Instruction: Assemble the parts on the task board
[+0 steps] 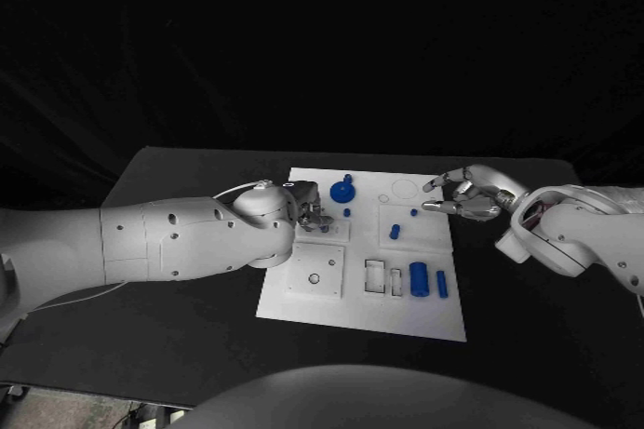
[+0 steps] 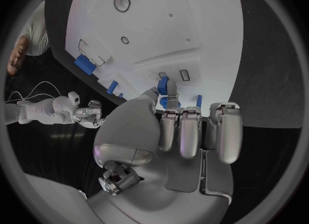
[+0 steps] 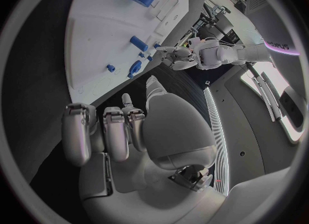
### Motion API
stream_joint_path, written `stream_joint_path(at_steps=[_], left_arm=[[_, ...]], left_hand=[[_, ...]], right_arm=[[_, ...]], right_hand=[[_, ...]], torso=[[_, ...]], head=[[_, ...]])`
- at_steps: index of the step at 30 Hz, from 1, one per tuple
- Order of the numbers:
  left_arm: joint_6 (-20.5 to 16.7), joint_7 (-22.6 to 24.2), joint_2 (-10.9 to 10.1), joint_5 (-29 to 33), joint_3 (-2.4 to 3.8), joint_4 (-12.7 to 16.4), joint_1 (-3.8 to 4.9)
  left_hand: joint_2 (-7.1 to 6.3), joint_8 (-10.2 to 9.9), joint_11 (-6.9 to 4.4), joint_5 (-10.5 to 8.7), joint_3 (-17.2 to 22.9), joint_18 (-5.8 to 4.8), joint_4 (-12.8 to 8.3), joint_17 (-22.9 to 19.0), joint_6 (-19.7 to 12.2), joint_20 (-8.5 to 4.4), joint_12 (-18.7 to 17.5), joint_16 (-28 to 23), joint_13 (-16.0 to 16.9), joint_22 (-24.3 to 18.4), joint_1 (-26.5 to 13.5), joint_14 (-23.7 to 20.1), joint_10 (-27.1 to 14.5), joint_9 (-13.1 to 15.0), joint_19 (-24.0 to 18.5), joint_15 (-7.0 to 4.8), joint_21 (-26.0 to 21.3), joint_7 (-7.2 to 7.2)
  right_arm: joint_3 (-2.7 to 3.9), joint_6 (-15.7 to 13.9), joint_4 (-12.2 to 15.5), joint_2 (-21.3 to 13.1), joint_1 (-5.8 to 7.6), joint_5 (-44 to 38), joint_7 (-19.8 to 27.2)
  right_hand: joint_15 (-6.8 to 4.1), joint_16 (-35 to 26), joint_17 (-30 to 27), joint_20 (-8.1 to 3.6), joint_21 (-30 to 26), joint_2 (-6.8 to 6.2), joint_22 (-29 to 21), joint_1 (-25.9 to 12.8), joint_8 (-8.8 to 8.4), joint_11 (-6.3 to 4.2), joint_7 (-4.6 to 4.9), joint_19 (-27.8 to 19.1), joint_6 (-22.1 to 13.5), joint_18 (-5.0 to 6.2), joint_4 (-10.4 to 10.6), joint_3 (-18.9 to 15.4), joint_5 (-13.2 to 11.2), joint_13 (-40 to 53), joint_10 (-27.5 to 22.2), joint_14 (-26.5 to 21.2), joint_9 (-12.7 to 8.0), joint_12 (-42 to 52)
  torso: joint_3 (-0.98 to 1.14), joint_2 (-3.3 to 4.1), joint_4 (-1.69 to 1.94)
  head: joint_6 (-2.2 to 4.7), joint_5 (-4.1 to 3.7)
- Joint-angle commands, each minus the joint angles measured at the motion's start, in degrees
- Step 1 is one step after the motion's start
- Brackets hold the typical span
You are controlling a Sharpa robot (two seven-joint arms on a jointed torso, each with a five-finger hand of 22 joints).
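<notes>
Parts (image 1: 420,278) on task board (image 1: 352,310) between left robot hand (image 1: 313,214) holding a small blue part and right robot hand (image 1: 463,195), fingers apart

Black tabletop (image 1: 175,317), matte and dark, widening toward the near edge. White task board (image 1: 352,303) lying flat on it near the middle, long side running away from the camera, near corners well inside the tabletop's front edge. Bare black surface to the left and right of the task board and in front of it
</notes>
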Motion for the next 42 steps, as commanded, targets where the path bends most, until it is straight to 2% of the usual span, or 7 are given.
stream_joint_path(at_steps=[1, 8, 15, 19, 26, 42], left_arm=[[0.2, 0.5, 0.1, 0.4, 0.02, -0.1, -0.19], [0.2, 0.5, 0.3, 0.4, 0.02, -0.1, -0.28], [0.5, 0.5, 0.4, 0.5, 0.02, -0.2, -0.30], [0.7, 0.6, 0.5, 0.8, 0.02, -0.3, -0.30], [1.0, 0.6, 0.5, 1.1, 0.02, -0.3, -0.30], [2.0, 0.6, 0.6, 1.7, 0.02, -0.4, -0.31]], left_hand=[[-0.26, 0.2, -0.27, -0.25, 0.0, -0.53, 0.4, 15.1, 0.4, -0.52, -0.2, 0.1, 15.1, 14.1, -0.5, 5.9, 5.8, 0.1, 5.0, -0.48, 0.2, -0.04], [-0.27, 0.2, -0.27, -0.27, 0.0, -0.52, 0.4, 15.1, 0.4, -0.52, -0.2, 0.1, 15.1, 14.0, -0.5, 5.9, 5.8, 0.1, 4.9, -0.48, 0.2, -0.04], [-0.29, 0.2, -0.28, -0.29, 0.0, -0.50, 0.5, 15.1, 0.4, -0.53, -0.2, 0.1, 15.1, 14.0, -0.5, 5.9, 5.8, 0.1, 4.9, -0.49, 0.2, -0.04], [-0.33, 0.2, -0.28, -0.34, 0.0, -0.47, 0.5, 15.1, 0.4, -0.53, -0.2, 0.1, 15.1, 13.9, -0.6, 5.9, 5.8, 0.1, 4.8, -0.49, 0.1, -0.05], [-0.33, 0.2, -0.28, -0.34, 0.0, -0.47, 0.5, 15.1, 0.4, -0.53, -0.2, 0.1, 15.1, 13.9, -0.6, 5.9, 5.8, 0.1, 4.8, -0.49, 0.1, -0.05], [-0.41, 0.2, -0.30, -0.47, 0.0, -0.39, 0.7, 15.1, 0.4, -0.56, -0.2, 0.1, 15.1, 13.7, -0.6, 5.9, 5.8, 0.2, 4.6, -0.51, -0.1, -0.06]], right_arm=[[-0.01, 0.2, 0.0, 0.0, -0.06, 0.0, 0.5], [-0.01, 0.1, 0.0, -0.1, -0.07, 0.0, 0.4], [-0.01, 0.1, 0.0, 0.0, -0.07, 0.0, 0.4], [-0.01, 0.1, 0.0, 0.0, -0.08, 0.0, 0.4], [-0.01, 0.1, -0.1, 0.0, -0.09, 0.0, 0.4], [-0.01, 0.2, -0.1, 0.0, -0.10, 0.0, 0.4]], right_hand=[[0.33, 0.2, 15.1, 0.13, -0.2, -0.09, 12.1, 0.6, -0.39, 0.42, 0.01, -0.4, -0.5, 0.58, -0.4, -0.1, 0.2, 15.0, 6.0, 5.9, -0.1, 0.2], [0.33, 0.2, 15.1, 0.13, -0.2, -0.09, 12.1, 0.6, -0.39, 0.42, 0.01, -0.4, -0.5, 0.58, -0.4, -0.1, 0.2, 15.0, 6.0, 5.9, -0.1, 0.2], [0.33, 0.2, 15.1, 0.12, -0.2, -0.07, 12.1, 0.8, -0.44, 0.42, 0.03, -0.4, -0.6, 0.58, -0.5, -0.1, 0.3, 15.0, 6.0, 5.9, -0.1, 0.2], [0.33, 0.2, 15.1, 0.12, -0.2, -0.07, 12.1, 0.8, -0.44, 0.42, 0.03, -0.4, -0.6, 0.58, -0.5, -0.1, 0.3, 15.0, 6.0, 5.9, -0.1, 0.2], [0.33, 0.2, 15.1, 0.12, -0.2, -0.07, 12.1, 0.8, -0.44, 0.42, 0.03, -0.4, -0.6, 0.58, -0.5, -0.1, 0.3, 15.0, 6.0, 5.9, -0.1, 0.2], [0.33, 0.2, 15.1, 0.12, -0.2, -0.07, 12.1, 0.8, -0.44, 0.42, 0.03, -0.4, -0.6, 0.58, -0.5, -0.1, 0.3, 15.0, 6.0, 5.9, -0.1, 0.2]], torso=[[0.02, -0.01, 0.00], [0.00, -0.01, 0.00], [0.00, -0.05, 0.02], [-0.01, -0.01, 0.02], [0.01, -0.03, 0.00], [0.00, -0.05, 0.02]], head=[[0.00, -0.04], [0.00, -0.25], [0.00, -0.05], [0.00, -0.24], [0.00, -0.02], [0.00, -0.08]])
